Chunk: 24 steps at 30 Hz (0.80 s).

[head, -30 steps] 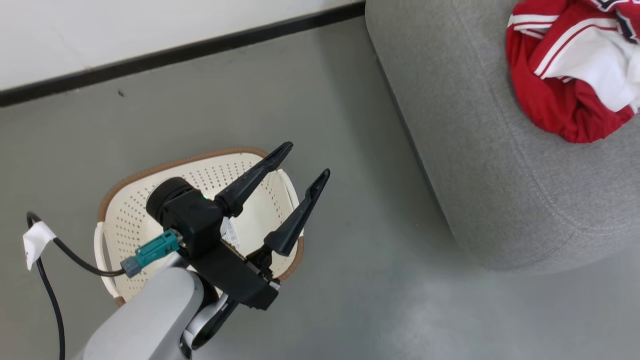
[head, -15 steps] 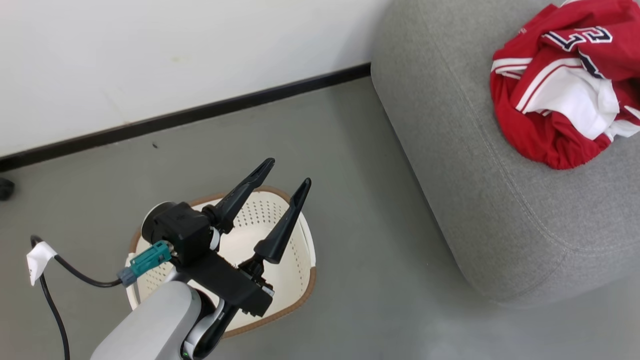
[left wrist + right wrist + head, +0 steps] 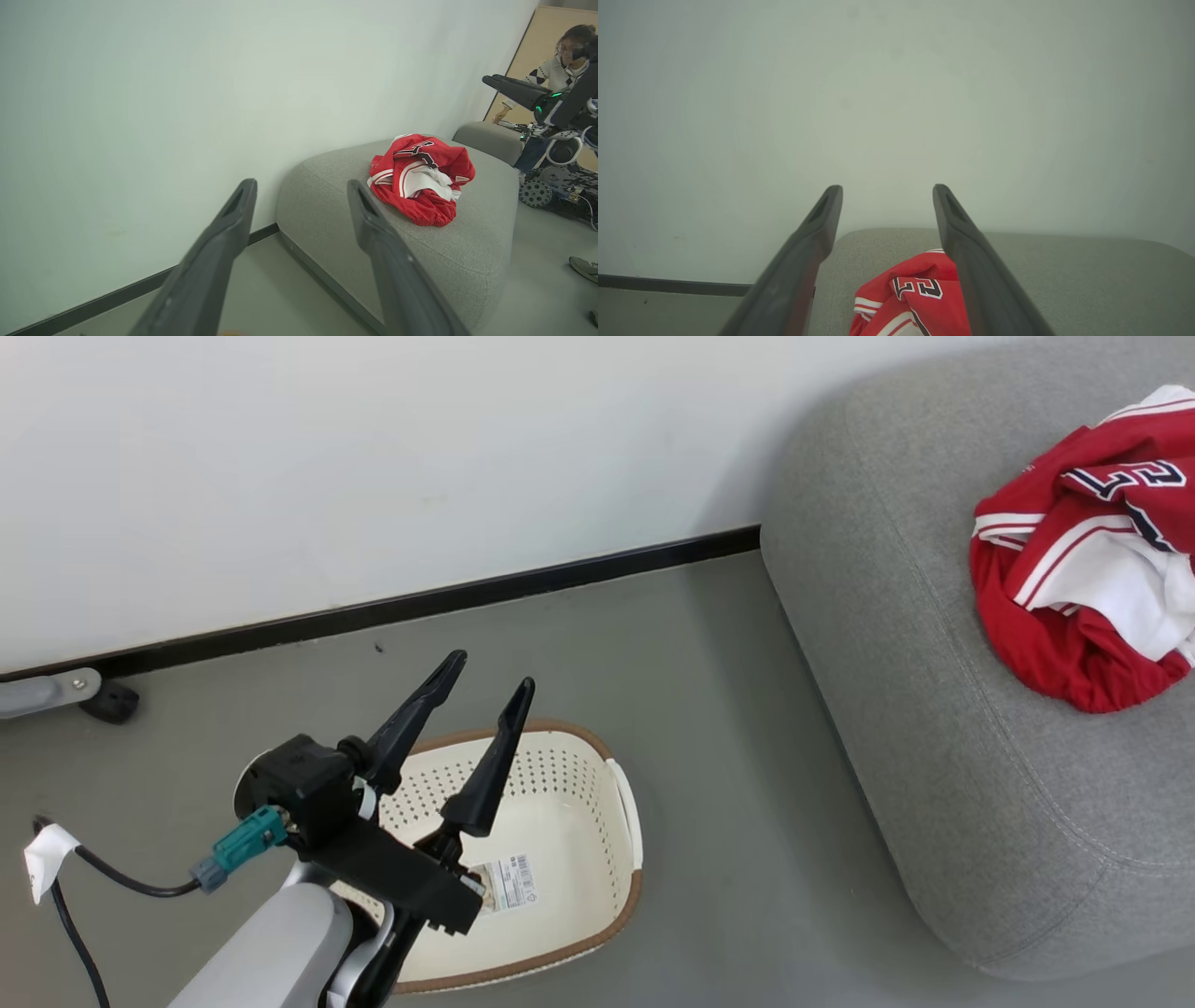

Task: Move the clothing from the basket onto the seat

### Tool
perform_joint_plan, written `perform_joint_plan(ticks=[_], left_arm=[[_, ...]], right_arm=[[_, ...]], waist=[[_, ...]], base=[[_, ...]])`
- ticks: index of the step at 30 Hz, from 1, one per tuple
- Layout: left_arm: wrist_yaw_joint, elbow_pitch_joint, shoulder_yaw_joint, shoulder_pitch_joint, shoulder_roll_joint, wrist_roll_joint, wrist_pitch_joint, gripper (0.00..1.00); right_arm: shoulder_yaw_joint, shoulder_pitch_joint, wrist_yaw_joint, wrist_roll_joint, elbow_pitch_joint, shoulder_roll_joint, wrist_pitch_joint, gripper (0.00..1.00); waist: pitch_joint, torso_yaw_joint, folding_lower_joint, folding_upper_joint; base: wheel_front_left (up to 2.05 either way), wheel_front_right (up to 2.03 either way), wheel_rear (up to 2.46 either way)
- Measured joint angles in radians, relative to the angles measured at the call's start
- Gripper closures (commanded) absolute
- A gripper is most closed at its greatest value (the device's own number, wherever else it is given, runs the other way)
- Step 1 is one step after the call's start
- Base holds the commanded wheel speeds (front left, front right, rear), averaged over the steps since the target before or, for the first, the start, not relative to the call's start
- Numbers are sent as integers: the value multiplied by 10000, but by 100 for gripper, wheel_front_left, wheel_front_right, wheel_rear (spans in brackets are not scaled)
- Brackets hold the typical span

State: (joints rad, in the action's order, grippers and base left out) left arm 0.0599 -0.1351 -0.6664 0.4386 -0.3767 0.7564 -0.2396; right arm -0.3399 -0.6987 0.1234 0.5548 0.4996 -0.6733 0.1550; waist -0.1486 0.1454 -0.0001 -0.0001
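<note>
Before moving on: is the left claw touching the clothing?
Apart. Head view: the left claw hangs over the basket, while the clothing lies on the seat, floor between.

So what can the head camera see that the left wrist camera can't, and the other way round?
Head view: the basket, with a label sticker on its bottom. Left wrist view: a person at the far right, beside wheeled equipment. Both: the red clothing heaped on the grey seat, and the open left hand, holding nothing.
</note>
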Motion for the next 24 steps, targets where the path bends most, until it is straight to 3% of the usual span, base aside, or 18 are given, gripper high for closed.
perform_joint_plan(ticks=[7,16,24], left_arm=[[-174,-104,244,-336,-33,77,-15,0],[-435,-151,593,-844,-119,117,-46,0],[-660,-107,930,-1323,-301,347,-96,0]], right_arm=[[117,1156,-59,-2,-1668,38,571,0],[146,2908,-819,-21,-3624,351,683,0],[90,4032,-1365,-98,-4548,685,773,0]], waist=[[317,-424,0,0],[667,-1031,1,0],[842,-1520,2,1]], base=[[0,0,0],[0,0,0],[0,0,0]])
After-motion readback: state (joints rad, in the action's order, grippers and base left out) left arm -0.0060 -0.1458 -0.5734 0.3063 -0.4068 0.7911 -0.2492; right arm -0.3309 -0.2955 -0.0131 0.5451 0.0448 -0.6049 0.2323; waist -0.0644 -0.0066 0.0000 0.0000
